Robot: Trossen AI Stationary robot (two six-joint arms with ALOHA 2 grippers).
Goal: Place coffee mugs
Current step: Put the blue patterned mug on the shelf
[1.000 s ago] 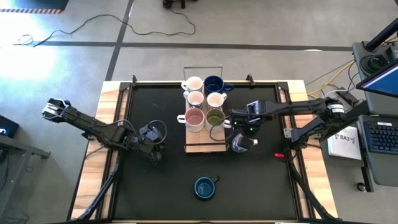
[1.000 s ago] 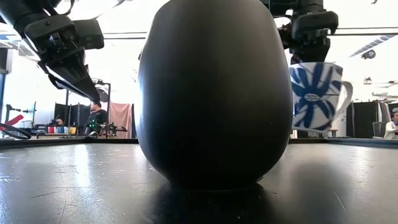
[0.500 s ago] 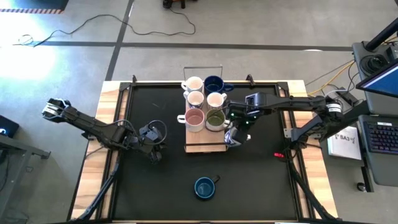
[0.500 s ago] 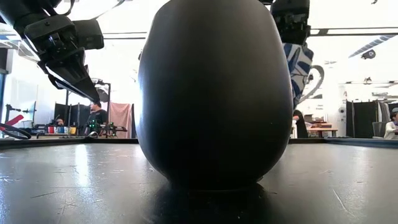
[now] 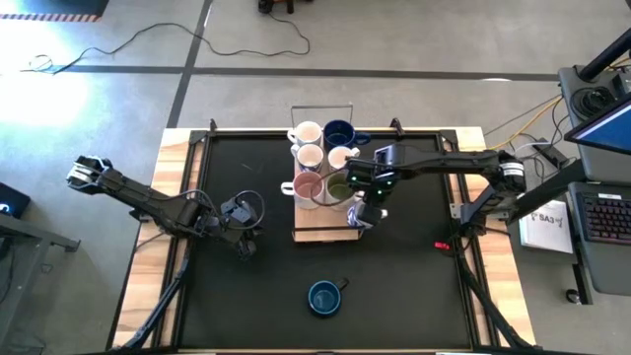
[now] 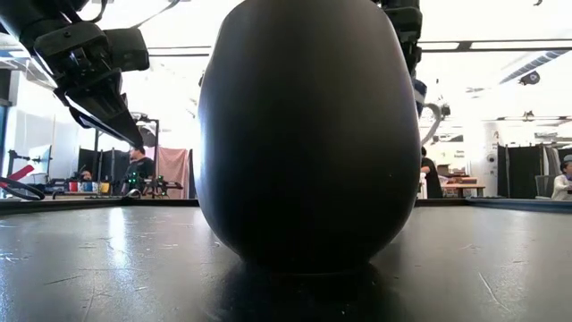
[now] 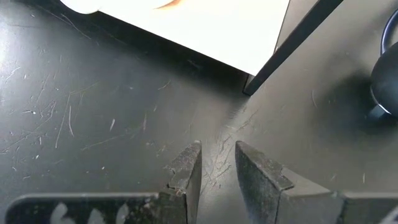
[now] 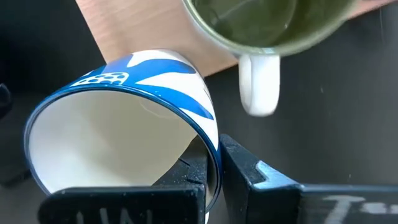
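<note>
Your right gripper (image 8: 214, 171) is clamped on the rim of the white ceramic mug with blue leaf pattern (image 8: 124, 124), hanging at the wooden tray's (image 5: 317, 233) right edge just beside the olive-green mug (image 8: 267, 25). Risk: thin rim pinch lets it swing and clip that mug's white handle or catch the tray edge on descent. Left gripper (image 7: 217, 165) is empty, slightly parted, idle over the black mat (image 5: 246, 296), well apart.

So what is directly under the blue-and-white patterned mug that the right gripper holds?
The right gripper pinches the blue-and-white patterned mug's rim. Beneath it lies the pale wooden board's edge, beside the olive green mug. The spot right under its base is covered.
</note>
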